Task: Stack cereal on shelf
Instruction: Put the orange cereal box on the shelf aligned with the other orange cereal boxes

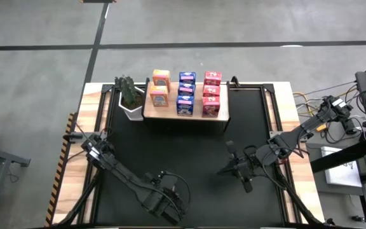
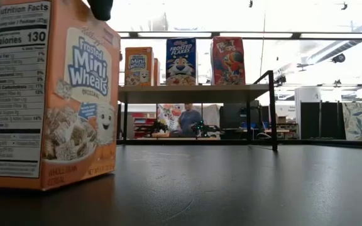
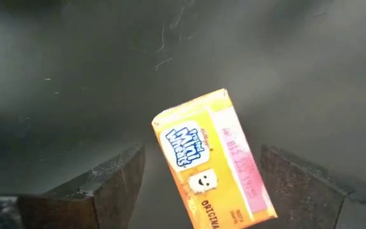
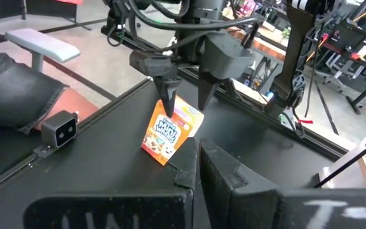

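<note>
An orange Frosted Mini Wheats cereal box (image 2: 49,94) stands upright on the black mat near the table's front edge. It also shows in the right wrist view (image 4: 167,133). My left gripper (image 3: 202,184) is open above it. Its two fingers (image 4: 168,95) stand on either side of the box's top, with a gap on each side in the left wrist view. The wooden shelf (image 1: 184,116) at the back holds two orange, three blue and three red boxes. My right gripper (image 1: 239,169) waits, shut and empty, over the mat's right half.
A green potted plant (image 1: 130,95) stands just left of the shelf. The black mat (image 1: 189,152) lies bare between the shelf and both grippers. A small grey camera block (image 4: 61,129) sits at the table's edge. Cables and equipment lie beyond the table's right side.
</note>
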Robot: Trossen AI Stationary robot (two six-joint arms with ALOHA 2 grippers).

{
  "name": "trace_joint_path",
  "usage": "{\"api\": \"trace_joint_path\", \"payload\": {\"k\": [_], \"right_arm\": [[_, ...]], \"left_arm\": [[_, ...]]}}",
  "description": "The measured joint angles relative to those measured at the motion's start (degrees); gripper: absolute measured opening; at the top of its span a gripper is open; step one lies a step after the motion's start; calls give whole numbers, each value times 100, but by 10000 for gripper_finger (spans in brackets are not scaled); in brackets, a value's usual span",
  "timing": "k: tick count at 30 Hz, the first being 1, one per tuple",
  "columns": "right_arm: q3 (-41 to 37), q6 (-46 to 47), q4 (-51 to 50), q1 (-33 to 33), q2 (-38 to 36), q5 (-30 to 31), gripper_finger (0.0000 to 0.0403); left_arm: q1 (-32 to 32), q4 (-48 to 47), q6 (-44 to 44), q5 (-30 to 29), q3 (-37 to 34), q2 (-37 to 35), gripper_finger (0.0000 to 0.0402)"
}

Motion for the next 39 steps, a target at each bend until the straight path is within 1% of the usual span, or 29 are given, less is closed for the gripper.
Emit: {"api": "trace_joint_path", "payload": {"k": [8, 16, 19, 23, 28, 31, 33, 35, 39], "right_arm": [[-4, 0, -2, 0, 0, 0, 9], [-4, 0, -4, 0, 0, 0, 9], [-4, 0, -4, 0, 0, 0, 9], [-4, 0, -4, 0, 1, 0, 9], [-7, 0, -6, 0, 2, 0, 9], [-10, 0, -7, 0, 2, 0, 9], [-11, 0, -7, 0, 2, 0, 9], [-13, 0, -7, 0, 2, 0, 9], [-17, 0, -7, 0, 2, -1, 9]], "left_arm": [[0, 141, 90, -2, -132, 2, 257], [0, 251, 177, -15, -146, 5, 177], [0, 253, 190, -13, -149, 5, 154], [0, 248, 324, -11, -148, 5, 141], [0, 9, 782, -2, -151, -48, 143], [0, -302, 1320, -101, -153, -222, 145], [-9, -364, 2073, -168, -153, -351, 146], [-21, -297, 3045, -186, -153, -464, 146], [-74, -254, 5334, -201, -153, -718, 146]]}}
